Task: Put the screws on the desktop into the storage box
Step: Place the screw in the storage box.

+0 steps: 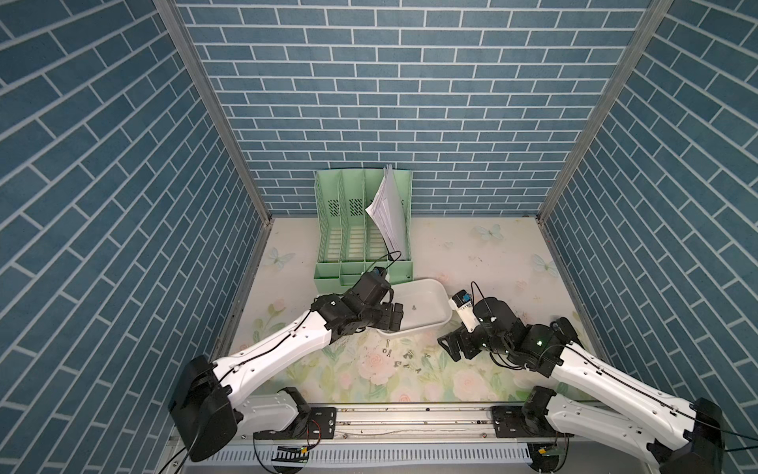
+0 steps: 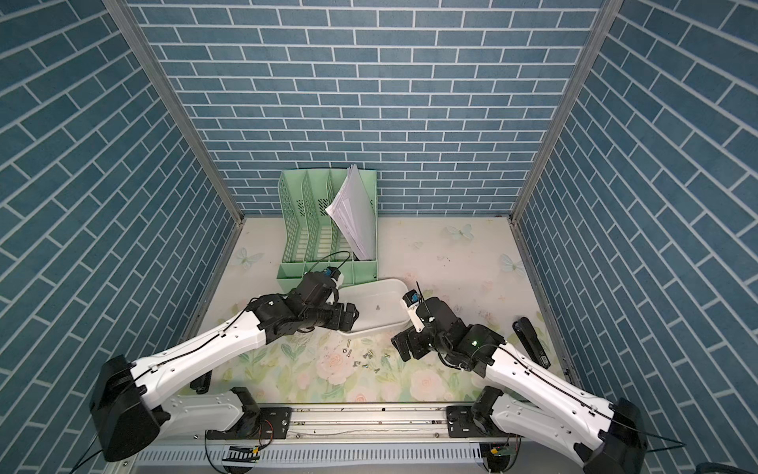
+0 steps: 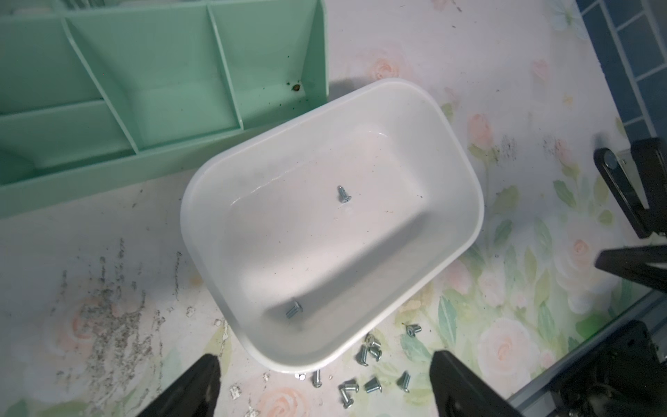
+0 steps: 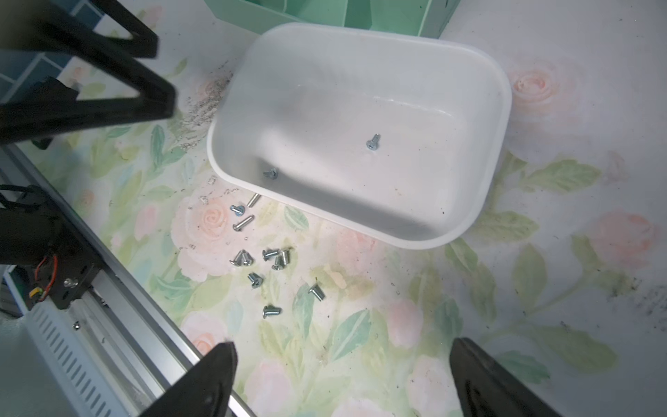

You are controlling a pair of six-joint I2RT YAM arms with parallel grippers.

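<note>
The storage box (image 1: pixel 434 295) sits about mid-bench, just in front of the mint-green file organiser (image 1: pixel 328 213). It stands open side up, its long axis roughly parallel to the back edge of the bench (image 1: pixel 492 254), a touch askew.

Two screws (image 3: pixel 343 195) are inside. One lies near the middle of the floor, the other in shadow by the near long wall, toward the left end. The rest lie scattered on the bench between the box's near wall and the front edge. Their shafts point every which way, and a few touch one another.

The left claw (image 3: pixel 325 361) hangs over the box's left end, fingers spread wide with nothing between them. The right claw (image 4: pixel 343 344) hovers off the box's right near corner, beside the scatter, likewise spread and empty.
</note>
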